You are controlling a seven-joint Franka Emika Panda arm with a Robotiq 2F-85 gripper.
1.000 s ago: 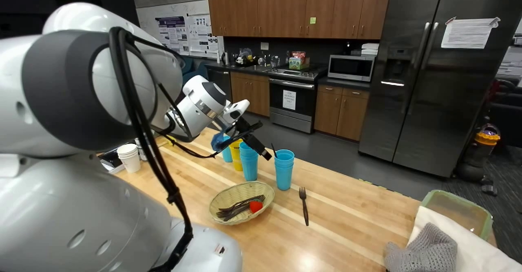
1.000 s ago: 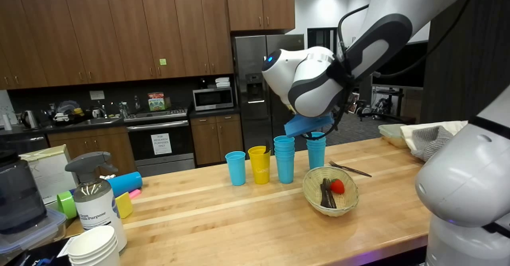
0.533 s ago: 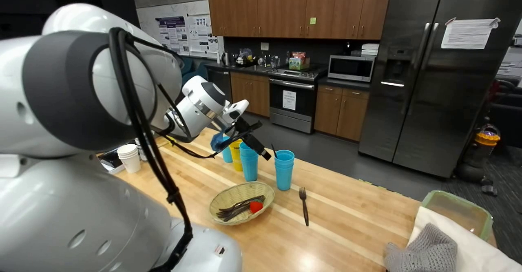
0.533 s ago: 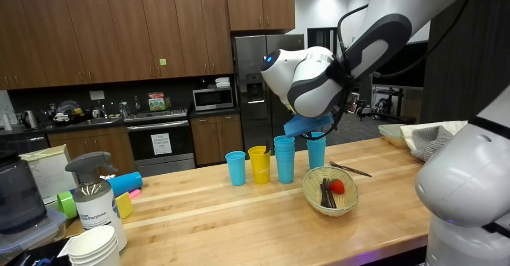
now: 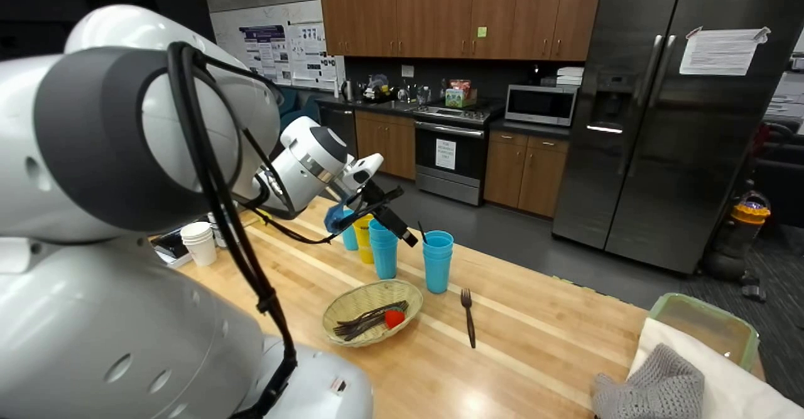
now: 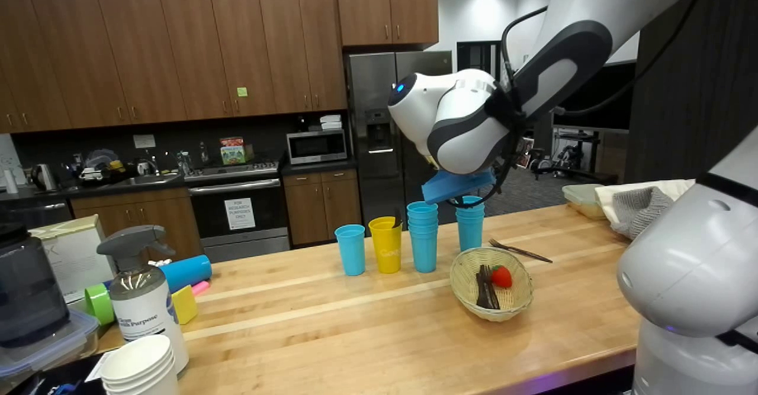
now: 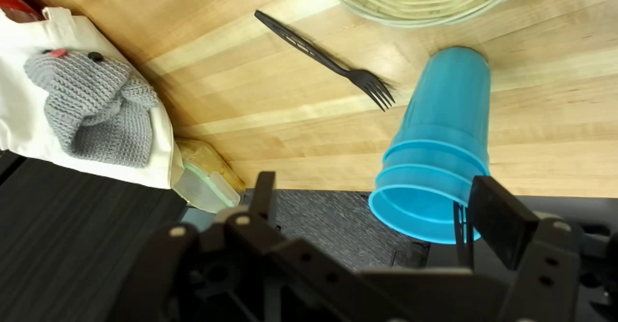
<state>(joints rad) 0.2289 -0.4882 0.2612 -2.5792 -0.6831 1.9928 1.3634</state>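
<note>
Blue cup stack (image 5: 438, 265): nested, three rims showing, upright on counter (image 5: 534, 369) near the wicker basket (image 5: 349, 304), not touching it. Black utensil (image 7: 464, 245) leaning in the stack's mouth, slotted handle protruding past the rim, lower end out of sight inside.

In an exterior view we've got a wide bare run of table (image 6: 308, 330) between the spray bottle (image 6: 145, 306) at left and the wicker basket (image 6: 463, 276) at right. Far side's tight: blue cup (image 6: 352, 253), yellow cup (image 6: 385, 254) and two blue stacks (image 6: 423, 244) in a row, narrow gaps. Wrist view: the rightmost stack (image 7: 434, 155) stands ahead of the gripper (image 7: 374, 182), jaws spread, its dark utensil (image 7: 464, 252) crowding one finger (image 7: 502, 220), contact unclear. Fork (image 7: 324, 60) near it lies flat; we can pass above.
</note>
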